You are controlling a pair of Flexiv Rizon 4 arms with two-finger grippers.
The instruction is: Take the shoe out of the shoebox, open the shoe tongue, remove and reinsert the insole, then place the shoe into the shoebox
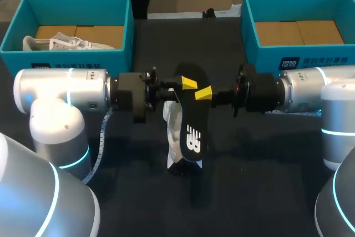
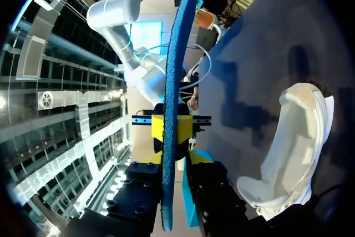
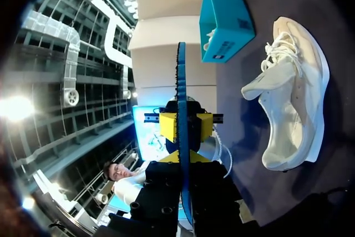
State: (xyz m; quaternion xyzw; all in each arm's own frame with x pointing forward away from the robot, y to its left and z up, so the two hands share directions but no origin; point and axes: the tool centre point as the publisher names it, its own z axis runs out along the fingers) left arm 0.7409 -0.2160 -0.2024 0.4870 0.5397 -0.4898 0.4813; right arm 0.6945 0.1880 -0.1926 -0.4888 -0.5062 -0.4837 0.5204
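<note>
A black insole (image 1: 191, 120) with a blue underside hangs in the air over the table's middle, held only by my right gripper. My left gripper (image 1: 188, 83) comes in from the left, and its fingers stand close against both faces of the insole (image 2: 175, 81). From the right, my right gripper (image 1: 203, 92) is shut on the same insole (image 3: 181, 81). Under the insole a white shoe (image 1: 173, 131) (image 2: 294, 148) rests on the dark table, beside both grippers (image 3: 294, 98). Each wrist view shows the other gripper's yellow tips facing it across the insole.
A teal shoebox (image 1: 66, 54) at the back left holds another white shoe (image 1: 61, 43). A second teal shoebox (image 1: 294, 54) at the back right shows only its cardboard floor. A pale cable (image 1: 102, 137) hangs by my left arm.
</note>
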